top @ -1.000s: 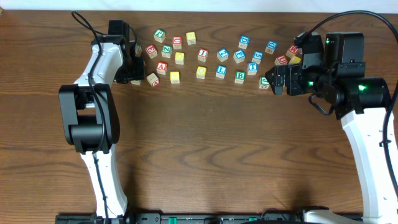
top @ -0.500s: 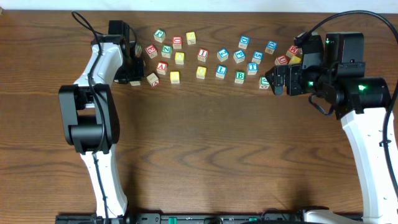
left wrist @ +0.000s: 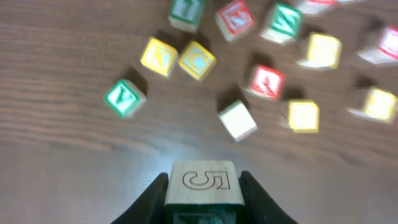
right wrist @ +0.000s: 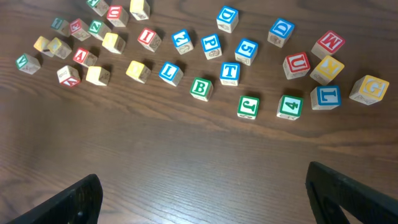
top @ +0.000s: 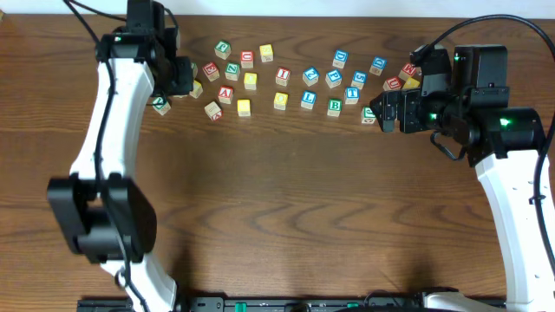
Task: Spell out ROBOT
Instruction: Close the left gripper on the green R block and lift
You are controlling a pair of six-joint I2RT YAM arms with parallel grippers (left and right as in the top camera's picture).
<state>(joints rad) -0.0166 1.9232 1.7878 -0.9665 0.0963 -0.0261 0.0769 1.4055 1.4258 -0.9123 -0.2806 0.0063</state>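
Observation:
Many small letter blocks lie scattered along the far side of the table [top: 286, 217]. My left gripper [left wrist: 202, 196] is shut on a wooden block [left wrist: 201, 182] with an outlined "5" on top and a green face below, held above the wood. In the overhead view the left gripper [top: 184, 85] is at the left end of the row. A green V block [left wrist: 124, 98], yellow blocks [left wrist: 158, 57] and a red A block [left wrist: 266, 82] lie beyond it. My right gripper [right wrist: 211, 199] is open and empty, near a green B block [right wrist: 200, 88] and a blue T block [right wrist: 229, 73].
At the right end lie a red U block [right wrist: 296, 65], a red M block [right wrist: 329, 42], a yellow G block [right wrist: 368, 89] and a green J block [right wrist: 247, 106]. The right arm [top: 486, 121] stands over the right end of the row.
My left arm has risen, carrying the block. A green block by the left end of the row is now uncovered. The right arm has not moved.

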